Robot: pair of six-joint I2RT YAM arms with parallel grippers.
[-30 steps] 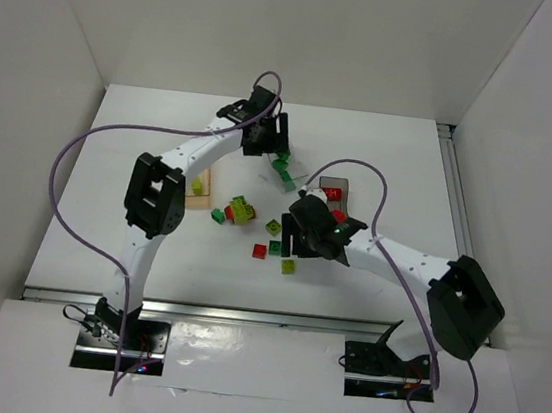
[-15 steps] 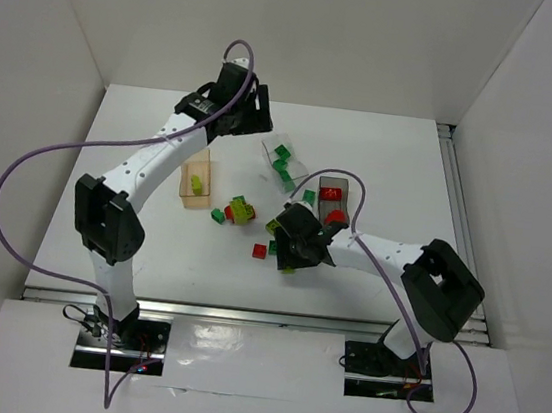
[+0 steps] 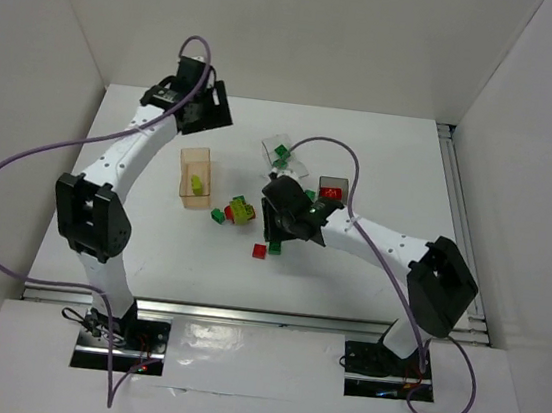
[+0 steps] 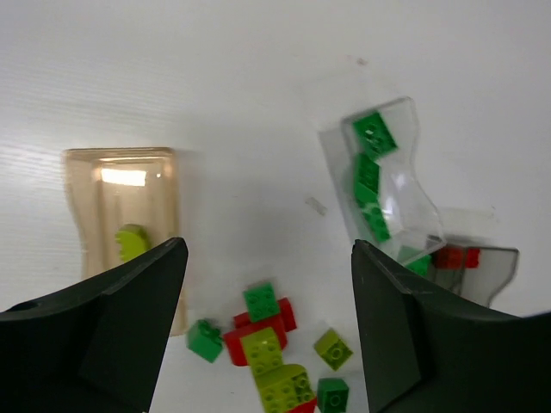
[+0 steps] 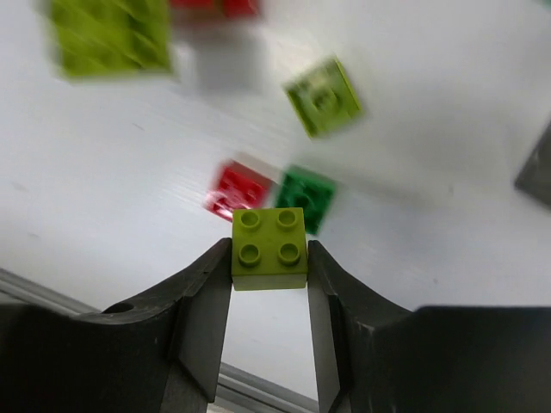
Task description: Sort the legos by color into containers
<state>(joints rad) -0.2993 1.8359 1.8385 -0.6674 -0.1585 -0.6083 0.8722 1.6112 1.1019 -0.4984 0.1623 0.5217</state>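
Grips a yellow-green brick [image 5: 269, 249] between the right fingers [image 5: 203, 303] above the worktop [image 5: 95, 202]; holds the left fingers [image 4: 112, 323] spread wide, empty.

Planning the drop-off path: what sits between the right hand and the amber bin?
Top view: loose green, red and yellow-green bricks lie between right hand and amber bin.

The loose legos [image 5: 323, 96] are blurred; the top-cropped brick [image 5: 215, 5] is perhaps red.
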